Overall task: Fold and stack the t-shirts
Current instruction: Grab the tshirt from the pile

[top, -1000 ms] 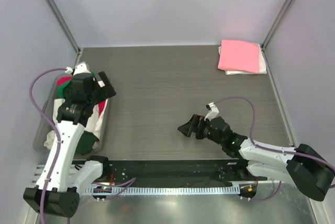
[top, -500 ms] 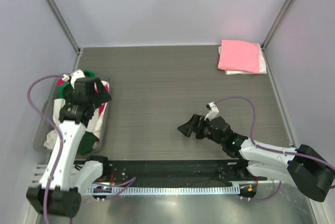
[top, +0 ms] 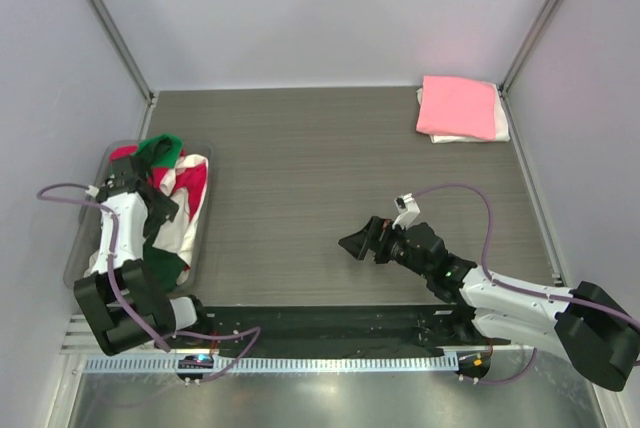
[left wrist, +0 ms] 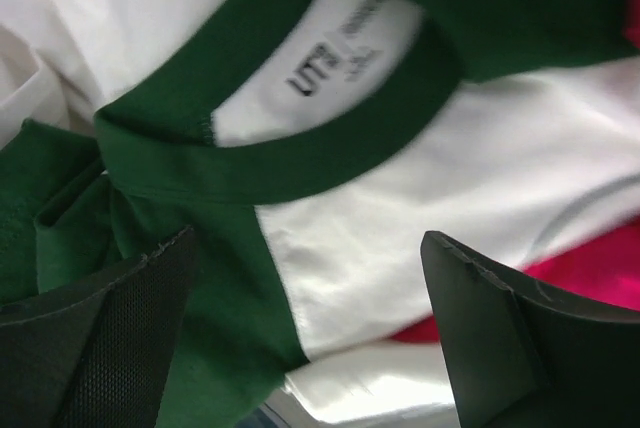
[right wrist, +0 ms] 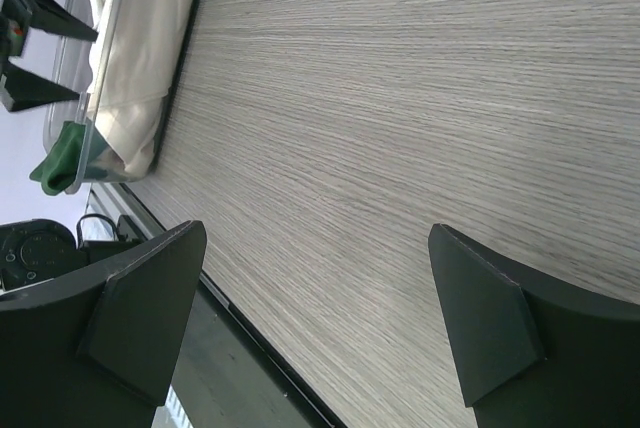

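Observation:
A heap of t-shirts [top: 172, 180], cream-white, dark green and red, lies in the clear plastic tub [top: 74, 260] at the left. My left gripper [top: 148, 204] hangs open just above the heap. In the left wrist view its open gripper [left wrist: 310, 333] frames a cream-white shirt [left wrist: 420, 198] with a dark green collar [left wrist: 300, 163] and a label with small black lettering [left wrist: 318, 66]; red cloth [left wrist: 600, 268] shows at the right. A folded pink shirt [top: 457, 106] lies on a white one [top: 500, 129] at the back right. My right gripper [top: 358, 244] is open and empty, low over the table [right wrist: 400, 128].
The tub with cream cloth [right wrist: 150, 48] and a green bit [right wrist: 62, 163] shows at the left edge of the right wrist view. The black rail [top: 320, 323] runs along the table's near edge. Walls stand close on the left, back and right.
My left arm has folded down and back to the left, bringing its open gripper lower over the heap in the tub. The right arm has not moved.

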`<state>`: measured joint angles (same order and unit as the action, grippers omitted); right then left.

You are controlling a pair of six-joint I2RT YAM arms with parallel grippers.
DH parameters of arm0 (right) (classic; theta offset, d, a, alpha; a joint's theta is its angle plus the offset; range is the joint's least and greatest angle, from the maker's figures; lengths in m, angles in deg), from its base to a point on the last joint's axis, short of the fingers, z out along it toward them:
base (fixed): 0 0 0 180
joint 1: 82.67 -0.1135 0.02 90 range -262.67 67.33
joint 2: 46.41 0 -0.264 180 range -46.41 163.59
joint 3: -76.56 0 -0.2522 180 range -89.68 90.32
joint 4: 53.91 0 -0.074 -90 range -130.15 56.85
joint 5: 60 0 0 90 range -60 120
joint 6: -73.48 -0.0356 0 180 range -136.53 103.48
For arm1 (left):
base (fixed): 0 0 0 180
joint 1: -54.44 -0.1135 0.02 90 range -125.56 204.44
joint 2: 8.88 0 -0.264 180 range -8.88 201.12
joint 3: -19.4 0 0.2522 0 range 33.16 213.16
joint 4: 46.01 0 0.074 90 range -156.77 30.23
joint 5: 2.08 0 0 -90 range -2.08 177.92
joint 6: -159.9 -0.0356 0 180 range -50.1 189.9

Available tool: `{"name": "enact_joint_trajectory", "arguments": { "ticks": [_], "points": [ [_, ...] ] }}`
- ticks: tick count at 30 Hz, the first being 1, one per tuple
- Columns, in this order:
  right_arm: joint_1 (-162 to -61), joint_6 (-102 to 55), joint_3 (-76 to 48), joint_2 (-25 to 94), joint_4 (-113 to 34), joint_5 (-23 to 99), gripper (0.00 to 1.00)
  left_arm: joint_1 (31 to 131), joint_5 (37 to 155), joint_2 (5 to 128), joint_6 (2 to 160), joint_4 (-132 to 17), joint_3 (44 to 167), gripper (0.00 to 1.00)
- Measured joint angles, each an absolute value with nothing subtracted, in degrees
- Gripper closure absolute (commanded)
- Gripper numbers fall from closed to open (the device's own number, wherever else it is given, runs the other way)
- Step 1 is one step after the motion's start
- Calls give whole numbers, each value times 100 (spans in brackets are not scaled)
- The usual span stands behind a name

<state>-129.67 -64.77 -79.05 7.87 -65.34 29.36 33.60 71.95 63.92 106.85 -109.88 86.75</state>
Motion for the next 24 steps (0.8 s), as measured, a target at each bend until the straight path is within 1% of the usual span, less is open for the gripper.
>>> {"name": "enact_joint_trajectory", "arguments": {
  "ticks": [3, 9, 10, 11, 12, 13, 14, 17, 18, 19, 20, 21, 22, 24],
  "points": [
    [-12965, -6475, -7905, 798, -6541, 2957, 0, 2997, 7239, 6591, 10827, -10979, 8434, 10],
    [-12952, -6475, -7905, 798, -6545, 3069, 0, 2602, 7306, 7045, 10963, -10861, 8439, 10],
    [-12952, -6475, -7905, 802, -6545, 3080, 0, 2591, 7320, 7128, 10980, -10837, 8465, 12],
    [-12952, -6475, -7905, 811, -6547, 3084, 0, 2586, 7322, 7211, 10996, -10824, 8484, 15],
    [-12950, -6475, -7905, 833, -6554, 3089, 0, 2584, 7350, 7316, 11002, -10819, 8513, 25],
    [-12945, -6475, -7905, 850, -6556, 3100, 0, 2582, 7368, 7386, 11006, -10806, 8528, 31],
    [-12943, -6475, -7905, 879, -6560, 3106, 0, 2580, 7411, 7456, 11024, -10769, 8539, 41],
    [-12943, -6475, -7905, 966, -6584, 3126, 0, 2582, 7449, 7393, 11011, -10717, 8552, 53],
    [-12943, -6475, -7905, 1001, -6584, 3128, 0, 2580, 7444, 7319, 11006, -10719, 8561, 64],
    [-12943, -6475, -7905, 1036, -6584, 3139, 0, 2580, 7427, 7187, 11030, -10725, 8574, 73],
    [-12943, -6475, -7905, 1073, -6589, 3143, 0, 2582, 7392, 7017, 11041, -10745, 8594, 86],
    [-12943, -6475, -7900, 1113, -6589, 3152, 0, 2582, 7372, 6811, 11052, -10793, 8659, 95],
    [-12943, -6475, -7898, 1154, -6589, 3165, 0, 2582, 7344, 6608, 11039, -10817, 8745, 100],
    [-12943, -6473, -7894, 1248, -6589, 3174, 0, 2582, 7282, 6169, 11048, -10905, 9068, 100]
  ]
}}
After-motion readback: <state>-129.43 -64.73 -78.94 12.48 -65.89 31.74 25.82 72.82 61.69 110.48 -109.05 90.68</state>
